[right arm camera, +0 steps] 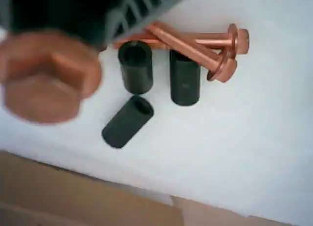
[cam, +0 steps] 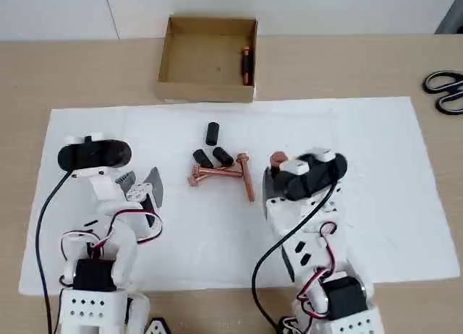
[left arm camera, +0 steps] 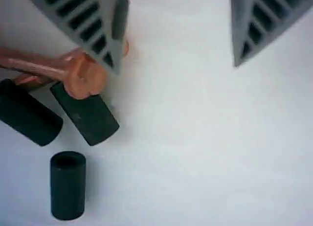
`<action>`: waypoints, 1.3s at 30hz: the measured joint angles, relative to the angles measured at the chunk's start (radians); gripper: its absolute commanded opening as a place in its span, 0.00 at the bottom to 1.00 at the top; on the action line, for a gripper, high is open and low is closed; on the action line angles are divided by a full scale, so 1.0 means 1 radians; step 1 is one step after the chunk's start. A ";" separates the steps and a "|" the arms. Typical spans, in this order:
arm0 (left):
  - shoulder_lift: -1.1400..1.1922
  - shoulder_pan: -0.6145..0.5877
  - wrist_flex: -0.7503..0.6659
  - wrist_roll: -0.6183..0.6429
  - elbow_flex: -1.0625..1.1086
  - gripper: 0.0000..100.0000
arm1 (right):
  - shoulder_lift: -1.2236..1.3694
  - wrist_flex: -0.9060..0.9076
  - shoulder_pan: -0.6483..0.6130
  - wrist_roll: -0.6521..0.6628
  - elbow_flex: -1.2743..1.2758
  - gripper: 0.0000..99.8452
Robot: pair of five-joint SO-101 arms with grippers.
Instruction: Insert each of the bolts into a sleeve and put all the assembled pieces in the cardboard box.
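The bolt (right arm camera: 46,81) in the right gripper (cam: 276,171) shows as a blurred copper head close to the lens, its shank hidden behind that head and the dark gripper body; the shanks of the loose bolts (right arm camera: 195,42) run under a grey finger (right arm camera: 142,8), so their far ends are hidden; in the left wrist view both fingers (left arm camera: 93,25) of the left gripper (left arm camera: 177,68) are cut off by the picture's edge; one of them covers part of a bolt head (left arm camera: 85,77) and most of a dark shape (left arm camera: 121,15) that cannot be made out; one sleeve (left arm camera: 27,119) is cut by the frame edge; in the high view the scissors (cam: 445,92) are cut off at the picture's right edge; both arm bases (cam: 90,309) are cut off at the near edge; the assembled piece (cam: 246,65) in the cardboard box (cam: 206,92) is too small to tell bolt from sleeve.
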 measured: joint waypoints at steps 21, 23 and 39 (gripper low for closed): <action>0.000 0.000 -0.015 0.002 0.021 0.14 | 1.464 -0.370 0.028 0.000 -1.063 0.00; 0.000 0.000 -0.015 0.002 0.021 0.14 | 1.587 -0.374 0.041 0.000 -1.181 0.00; 0.000 0.000 -0.002 0.002 0.034 0.14 | 2.332 -0.374 0.077 0.003 -1.969 0.01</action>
